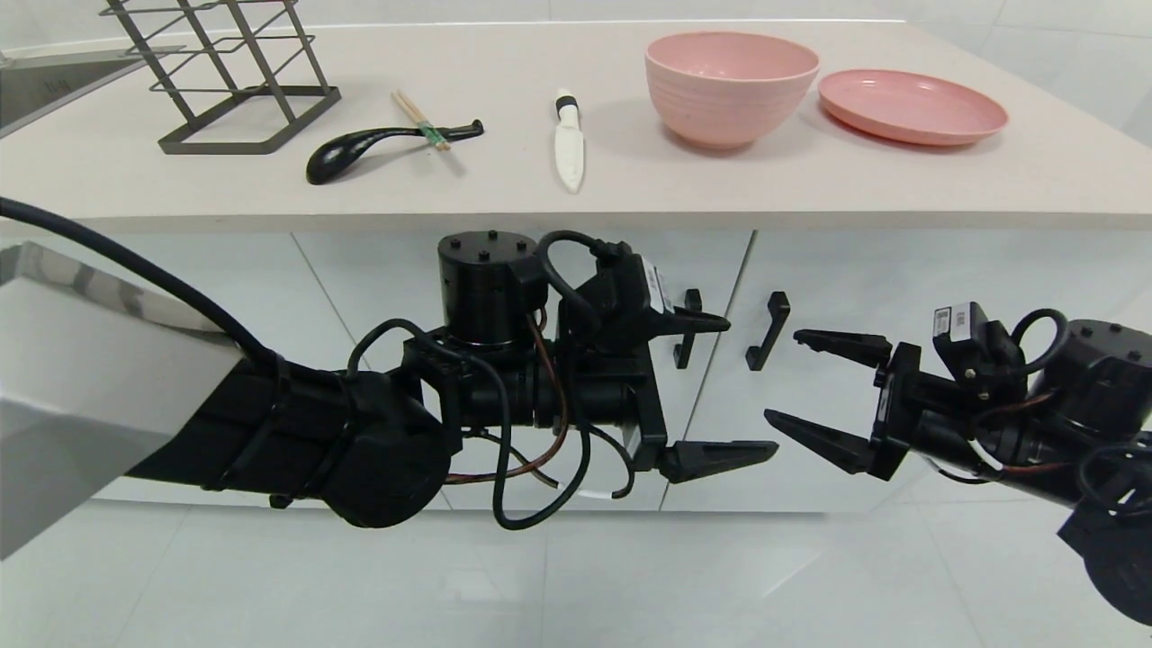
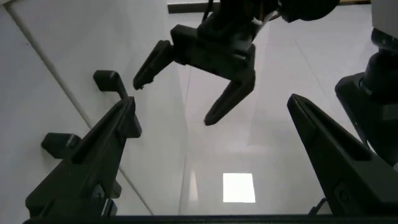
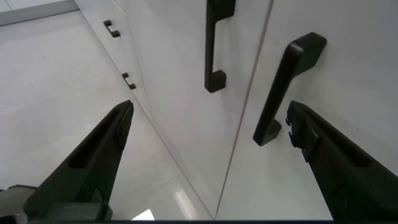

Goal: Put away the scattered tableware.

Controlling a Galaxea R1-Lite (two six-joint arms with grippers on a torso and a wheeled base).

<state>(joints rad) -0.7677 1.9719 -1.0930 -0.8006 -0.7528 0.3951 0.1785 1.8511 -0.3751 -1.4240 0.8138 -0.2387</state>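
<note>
Broadly, counter (image 1: 1035,171): pale and flat, running across the far side of the head view; all the tableware lies on it.
Rack (image 1: 234,81): dark wire frame standing upright at 10 o'clock from the black spoon (image 1: 360,148); near it, not touching.
Black spoon: lying flat; bowl end toward 9 o'clock, handle toward 3 o'clock.
Chopsticks (image 1: 418,117): a pair lying together, crossing the spoon's handle; far ends toward 11 o'clock.
White knife (image 1: 569,148): flat on the counter at 3 o'clock from the spoon, apart from it; a black band near its 12 o'clock end, tip toward 6 o'clock.
Pink bowl (image 1: 729,85): upright at 2 o'clock from the knife; well apart from it.
Pink plate (image 1: 909,103): flat, just beside the bowl at its 3 o'clock; whether the rims touch cannot be told.
Left gripper (image 1: 751,383): below the counter edge at 6 o'clock from the knife, in front of the cabinet doors (image 1: 900,270); fingers spread wide with nothing between them — tips toward 3 o'clock.
Right gripper (image 1: 781,376): at 3 o'clock from the left one, tips toward 9 o'clock; fingers parted wide and holding nothing; the two sets of tips are near each other but apart.
Handles (image 1: 768,331): two black upright bars on the white doors, one on each side of the seam — behind the fingertips.
Sink (image 1: 45,85): at 9 o'clock from the rack, at the counter's end.
</note>
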